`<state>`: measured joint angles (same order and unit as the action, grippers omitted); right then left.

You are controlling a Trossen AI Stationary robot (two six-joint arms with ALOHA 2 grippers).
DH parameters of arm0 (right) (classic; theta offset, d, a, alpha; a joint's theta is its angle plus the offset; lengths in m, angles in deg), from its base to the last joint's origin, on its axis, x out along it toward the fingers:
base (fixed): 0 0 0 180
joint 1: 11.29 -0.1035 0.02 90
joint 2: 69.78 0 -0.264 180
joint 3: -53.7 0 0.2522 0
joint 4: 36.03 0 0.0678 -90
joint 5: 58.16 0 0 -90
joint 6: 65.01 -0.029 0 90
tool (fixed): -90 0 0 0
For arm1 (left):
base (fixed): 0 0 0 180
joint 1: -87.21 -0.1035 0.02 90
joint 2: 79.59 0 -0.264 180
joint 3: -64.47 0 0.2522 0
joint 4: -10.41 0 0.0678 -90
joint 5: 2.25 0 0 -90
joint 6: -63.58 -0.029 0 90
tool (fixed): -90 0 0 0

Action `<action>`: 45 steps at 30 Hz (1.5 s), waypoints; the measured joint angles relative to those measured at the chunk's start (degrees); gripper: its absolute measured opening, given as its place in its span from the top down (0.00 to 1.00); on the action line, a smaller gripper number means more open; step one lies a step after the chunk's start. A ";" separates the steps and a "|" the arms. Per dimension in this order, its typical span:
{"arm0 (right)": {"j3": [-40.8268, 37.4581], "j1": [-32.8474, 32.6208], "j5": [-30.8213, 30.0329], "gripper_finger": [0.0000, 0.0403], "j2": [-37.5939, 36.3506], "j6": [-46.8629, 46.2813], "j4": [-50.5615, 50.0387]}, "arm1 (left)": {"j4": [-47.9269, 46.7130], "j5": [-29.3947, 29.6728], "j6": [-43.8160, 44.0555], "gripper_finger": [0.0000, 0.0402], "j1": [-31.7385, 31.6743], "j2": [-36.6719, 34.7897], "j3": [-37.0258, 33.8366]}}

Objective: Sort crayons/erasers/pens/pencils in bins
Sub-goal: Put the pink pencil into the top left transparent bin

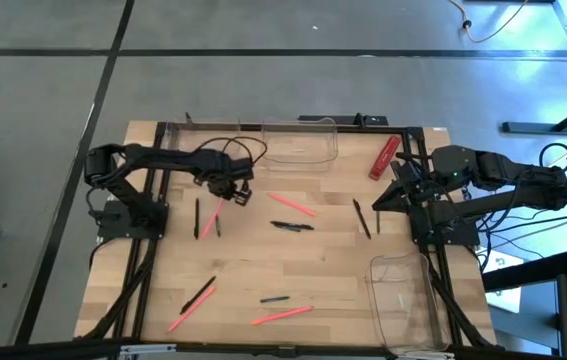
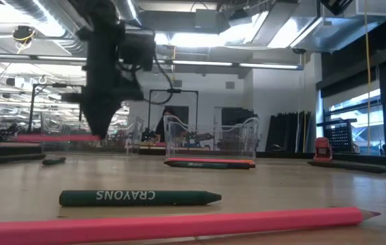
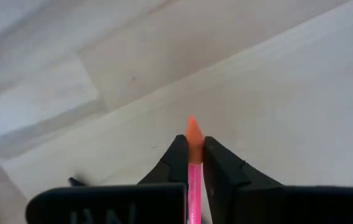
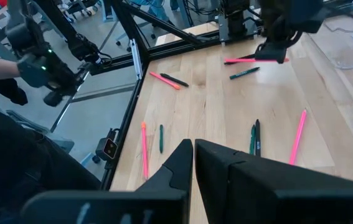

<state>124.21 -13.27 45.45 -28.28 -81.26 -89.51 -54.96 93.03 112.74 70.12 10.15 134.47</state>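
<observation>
The pink pencil (image 3: 193, 163) sits clamped between the 2 fingers (image 3: 226, 171) of the left gripper (image 1: 231, 190), its orange tip poking out just past the fingertips, and its long axis runs across the fingers rather than in line with them. In the high view its lower end (image 1: 207, 218) slants down toward the near left, beside a dark pen (image 1: 197, 218) lying on the table (image 1: 323, 270); in the low view it hangs level and clear of the wood. The fingers are closed on it.

From the pencil, 2 clear bins stand just beyond the gripper at the far edge, one slightly to the left and one to the right; a 3rd bin (image 1: 408, 300) is well apart at the near right corner. The far bins look the shorter carry, and the pencil would have to go in lengthwise.

The right gripper (image 1: 388, 197) waits at the right side near another dark pen (image 1: 362, 217), fingers (image 4: 220, 163) together and holding nothing.
</observation>
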 joint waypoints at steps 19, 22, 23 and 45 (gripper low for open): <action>0.00 0.00 -0.02 0.95 0.00 0.44 -0.02 | -23.20 10.98 -36.29 0.96 -8.58 -0.16 39.29; 0.00 0.00 -0.02 0.95 0.00 0.46 -0.02 | -22.23 11.65 -47.48 0.96 -11.46 -0.24 40.26; 0.00 -0.01 -0.02 0.95 0.00 0.46 -0.02 | -21.94 11.74 -51.40 0.96 -12.28 -0.24 39.98; 0.00 -0.02 -24.42 0.95 0.04 9.51 -0.02 | 3.38 6.84 -79.53 0.96 -24.51 -0.15 14.71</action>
<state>124.21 -13.29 21.03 -28.24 -71.75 -89.54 -51.58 99.87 33.21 45.61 10.00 149.18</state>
